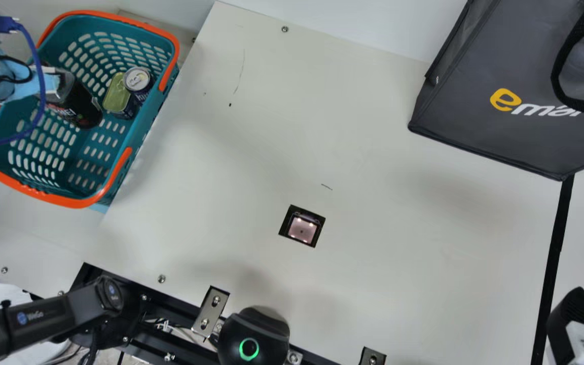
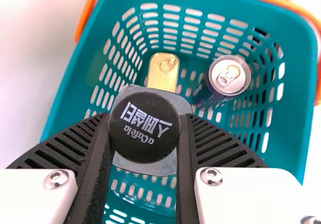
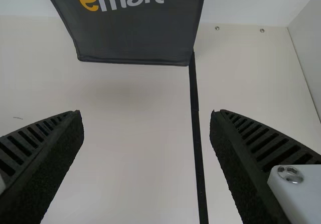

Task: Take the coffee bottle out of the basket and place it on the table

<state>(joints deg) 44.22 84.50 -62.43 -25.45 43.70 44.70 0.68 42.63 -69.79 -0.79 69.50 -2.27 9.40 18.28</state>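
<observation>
The left claw (image 1: 58, 83) is closed around the top of the coffee bottle (image 1: 84, 105) inside the basket (image 1: 142, 133); the right claw (image 1: 573, 312) gapes wide, holding nothing.

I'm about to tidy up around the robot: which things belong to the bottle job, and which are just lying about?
For the job:
- coffee bottle, held by the left gripper
- basket
- table

Just lying about:
- can and flat tin, in the basket
- dark bag
</observation>
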